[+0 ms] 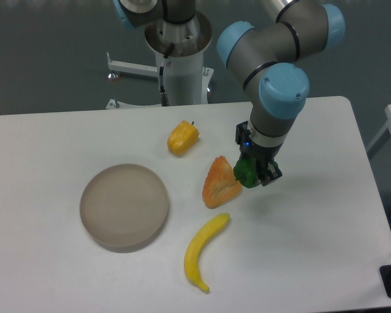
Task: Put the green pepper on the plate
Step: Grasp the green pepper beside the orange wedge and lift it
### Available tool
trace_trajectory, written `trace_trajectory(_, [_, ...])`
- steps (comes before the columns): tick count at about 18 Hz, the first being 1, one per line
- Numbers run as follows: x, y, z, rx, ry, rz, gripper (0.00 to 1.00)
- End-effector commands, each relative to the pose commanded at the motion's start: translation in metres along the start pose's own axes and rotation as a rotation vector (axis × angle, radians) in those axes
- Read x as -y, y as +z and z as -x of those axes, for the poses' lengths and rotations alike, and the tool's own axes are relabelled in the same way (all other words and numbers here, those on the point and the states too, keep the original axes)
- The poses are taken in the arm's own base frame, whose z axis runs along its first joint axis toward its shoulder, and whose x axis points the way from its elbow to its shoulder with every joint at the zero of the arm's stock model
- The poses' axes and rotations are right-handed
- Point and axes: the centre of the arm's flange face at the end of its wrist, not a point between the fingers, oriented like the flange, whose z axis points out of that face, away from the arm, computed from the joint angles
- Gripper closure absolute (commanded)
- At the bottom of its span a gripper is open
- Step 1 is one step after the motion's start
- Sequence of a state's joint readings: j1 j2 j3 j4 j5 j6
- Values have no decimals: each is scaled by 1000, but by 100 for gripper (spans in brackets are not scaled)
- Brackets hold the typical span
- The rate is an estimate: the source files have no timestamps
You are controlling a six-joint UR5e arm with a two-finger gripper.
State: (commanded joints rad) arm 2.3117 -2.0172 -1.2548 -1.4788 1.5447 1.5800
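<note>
Hand (253, 173) grips the green pepper (244, 172) tight, fingers squeezed around it — lifted well clear of the orange strawberry-shaped toy (219, 184) (not touching it). Far off left on the table (52, 143) sits the plate (124, 206).

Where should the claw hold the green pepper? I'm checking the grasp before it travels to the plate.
Across the blocky lobed body, from straight above. The claw already points down with the green pepper between its fingers. The pepper is held up well clear of the strawberry-like fruit. The plate lies to the left in the picture.
</note>
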Motion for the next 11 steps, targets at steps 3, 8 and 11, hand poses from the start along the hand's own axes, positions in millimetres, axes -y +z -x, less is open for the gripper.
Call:
trace_trajectory(3, [2, -2, -1, 1, 0, 3, 68])
trace_trajectory(8, [37, -2, -26, -13, -8, -16, 70])
trace_trajectory(11, [74, -6, -55, -17, -33, -53, 70])
